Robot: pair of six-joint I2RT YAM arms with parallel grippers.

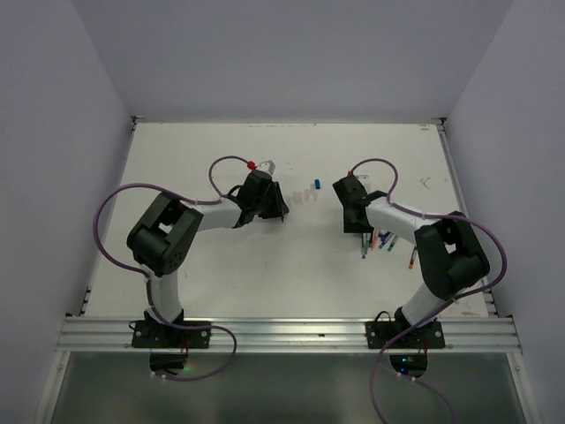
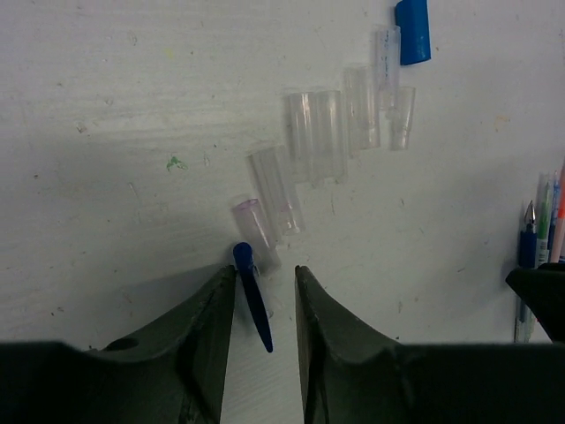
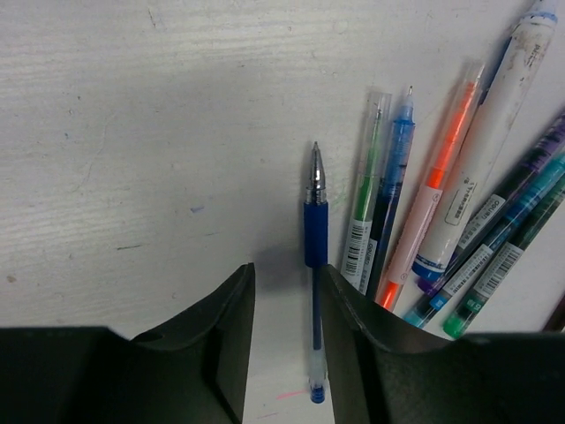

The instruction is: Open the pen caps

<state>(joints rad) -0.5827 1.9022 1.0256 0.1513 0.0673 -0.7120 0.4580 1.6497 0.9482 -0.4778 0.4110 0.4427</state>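
Reaching in from the left, the left gripper (image 1: 279, 205) is hanging low over the white table (image 1: 221, 274), with its tips aimed toward the middle. In the left wrist view its jaws are standing a little apart and gripping nothing. A dark blue cap (image 2: 252, 299) with a long clip is lying on the table in the gap, close against the jaw on the left of that view and clear of the other. Whether it is touching that jaw cannot be told.

Just beyond the tips, a row of clear caps (image 2: 313, 137) is running diagonally up and to the right. They are lying roughly side by side, and the nearest one is showing a pink tint. At the far end of the row a bright blue cap (image 2: 412, 31) is lying beside the last clear one.

Further right, the right gripper (image 1: 357, 227) is pointing down at the table. Its jaws are likewise parted and pinching nothing. An uncapped blue pen (image 3: 315, 234) is lying flat between them, with its metal tip pointing away from the gripper. Its barrel is sitting near the jaw on the right of the right wrist view, with open space on the other side.

Just beside it, on the right, a loose bundle of pens (image 3: 459, 194) is resting on the table and fanning outward.
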